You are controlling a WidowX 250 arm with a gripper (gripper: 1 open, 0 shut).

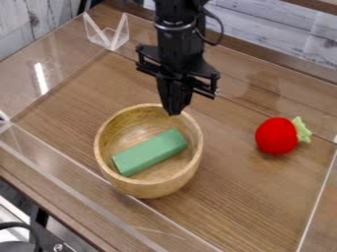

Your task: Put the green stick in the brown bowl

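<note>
The green stick [150,154] lies flat inside the brown bowl [116,124], slanting from lower left to upper right. My gripper [176,108] hangs just above the bowl's far rim, clear of the stick. Its two black fingers are pressed together with nothing between them.
A red strawberry-like toy with a green top [278,136] rests on the wooden table to the right of the bowl. Clear plastic walls [39,79] surround the work area, with a folded clear piece [105,31] at the back left.
</note>
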